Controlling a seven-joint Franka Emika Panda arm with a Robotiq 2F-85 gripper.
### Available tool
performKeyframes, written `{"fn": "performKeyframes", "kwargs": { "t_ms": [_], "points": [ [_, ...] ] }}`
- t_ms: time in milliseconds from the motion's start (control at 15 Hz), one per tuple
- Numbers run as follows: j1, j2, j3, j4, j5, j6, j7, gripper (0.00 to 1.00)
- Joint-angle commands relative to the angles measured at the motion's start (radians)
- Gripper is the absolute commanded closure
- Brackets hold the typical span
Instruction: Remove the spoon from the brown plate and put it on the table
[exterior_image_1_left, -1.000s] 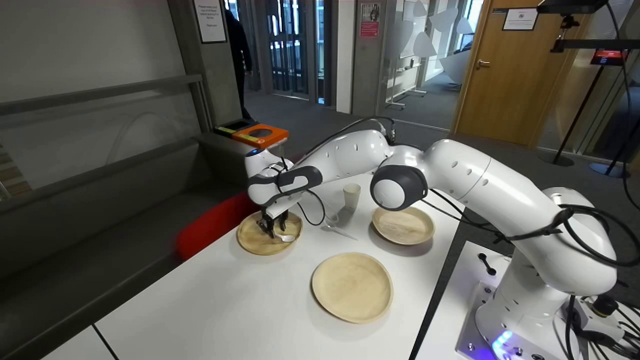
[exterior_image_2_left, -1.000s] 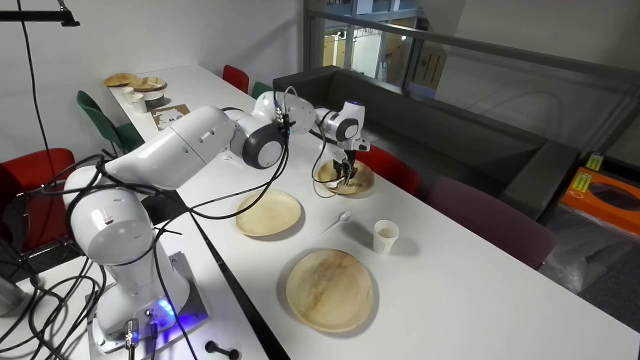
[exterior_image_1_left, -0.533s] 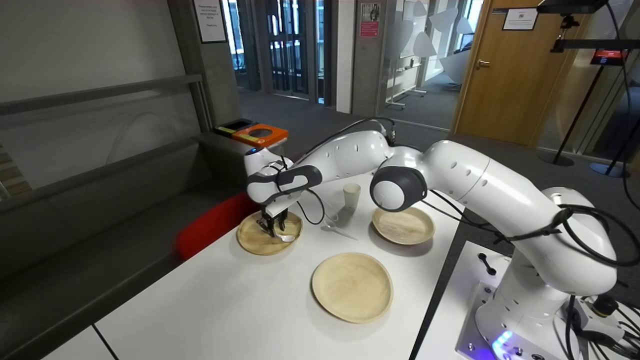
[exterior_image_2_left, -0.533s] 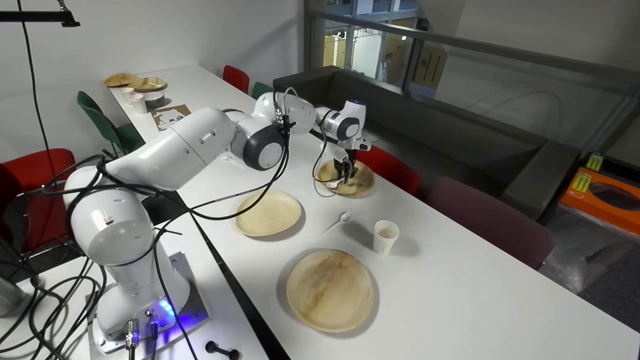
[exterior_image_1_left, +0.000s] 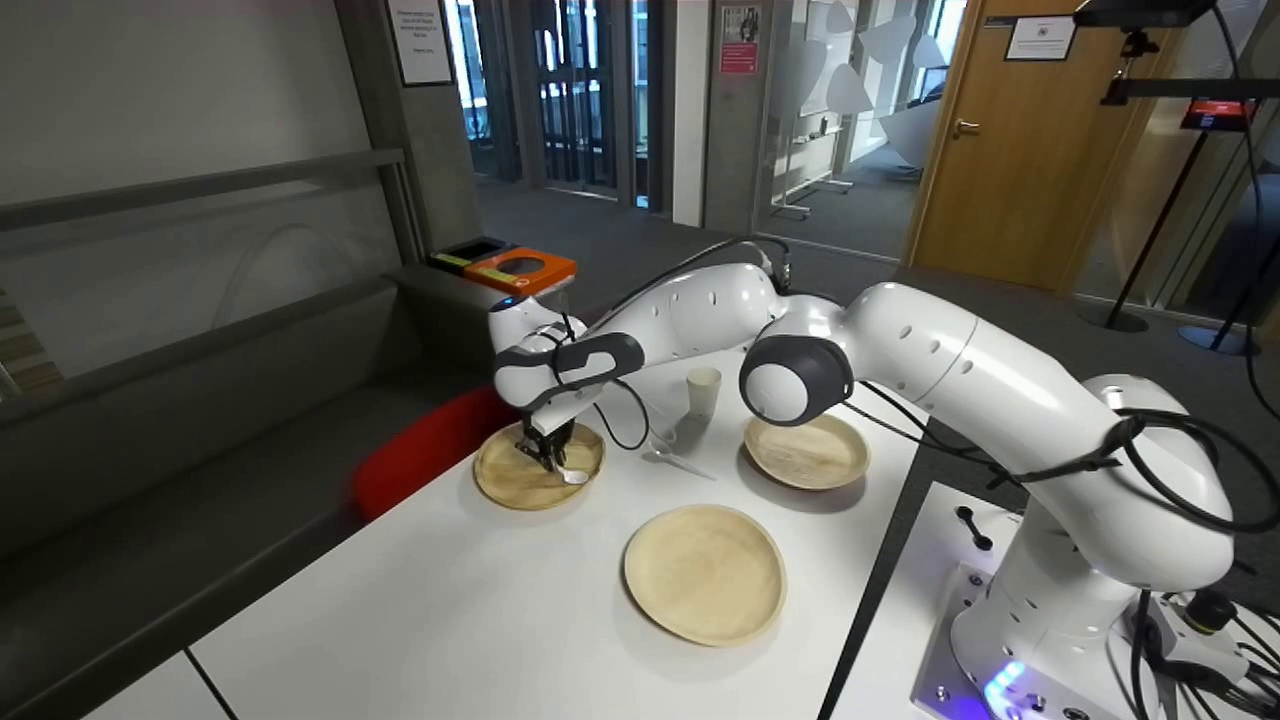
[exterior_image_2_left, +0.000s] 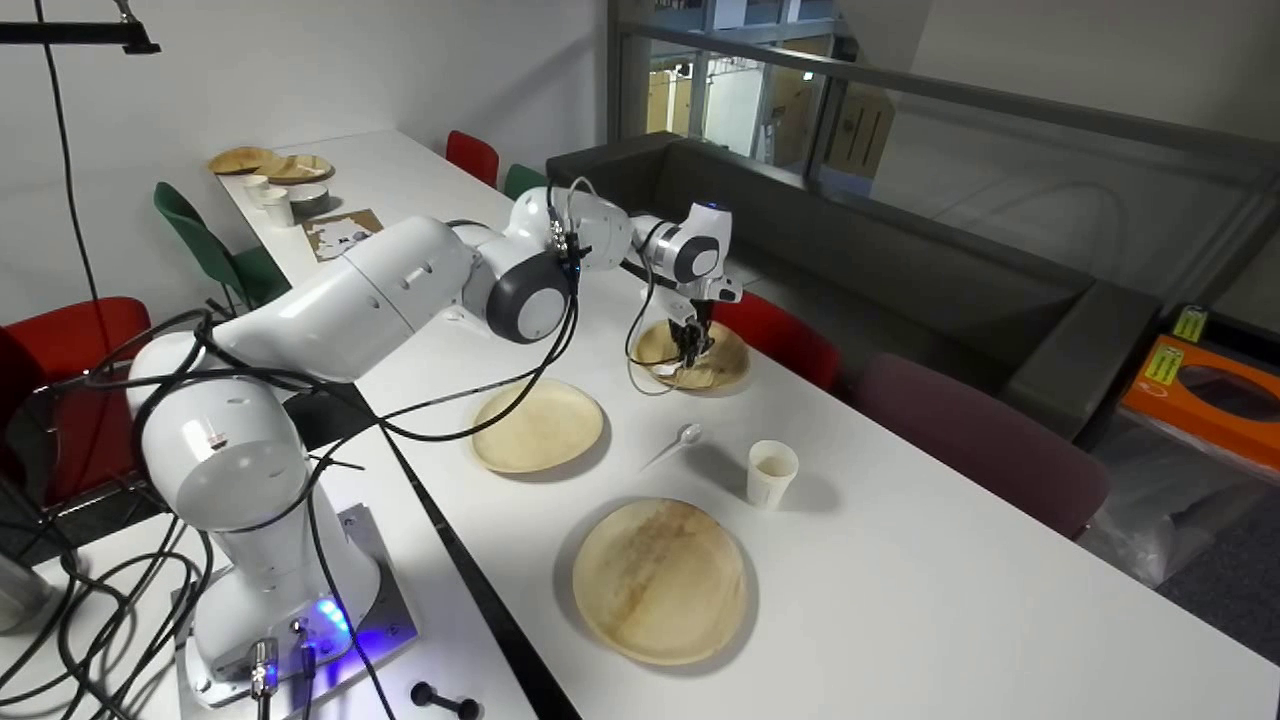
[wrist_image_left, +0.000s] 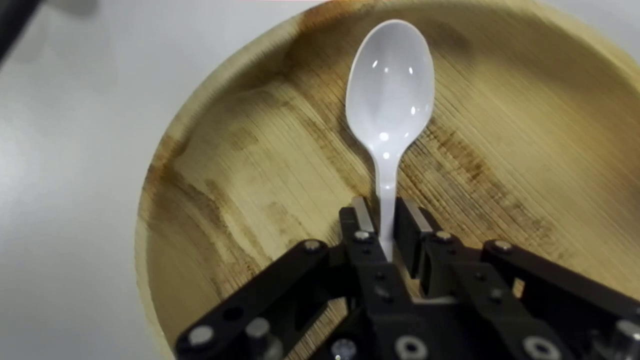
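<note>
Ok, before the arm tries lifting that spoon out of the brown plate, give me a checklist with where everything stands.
1. Gripper shut on the handle of the spoon: not yet, the fingers are still closing.
2. Grip firm enough to lift: cannot tell.
3. Spoon tip clear of the brown plate: cannot tell, it looks close to the rim.
4. Second spoon apart from that plate: ok, it lies on the table.
5. Cup out of the way: ok, it stands upright away from that plate.

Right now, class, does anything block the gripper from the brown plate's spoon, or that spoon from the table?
Nothing visible separates the gripper from the spoon: the fingers flank its handle. Toward the table, only the flat base and raised rim of the brown plate intervene.
</note>
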Motion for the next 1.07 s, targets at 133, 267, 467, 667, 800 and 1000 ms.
{"fn": "performKeyframes", "kwargs": {
  "t_ms": [133,267,467,667,800,1000],
  "points": [
    [-0.009,0.013,0.011,0.05,0.009,-0.052,-0.029,0.85],
    [-0.011,-0.001,0.011,0.034,0.008,-0.045,-0.032,0.86],
    [-0.015,-0.023,0.013,0.01,0.008,-0.025,-0.038,0.93],
    [-0.019,-0.036,0.013,0.003,0.009,-0.018,-0.038,0.91],
    [-0.022,-0.044,0.011,-0.003,0.007,-0.019,-0.039,0.93],
    [-0.027,-0.058,0.009,-0.016,0.005,-0.018,-0.042,0.93]
  ]
}}
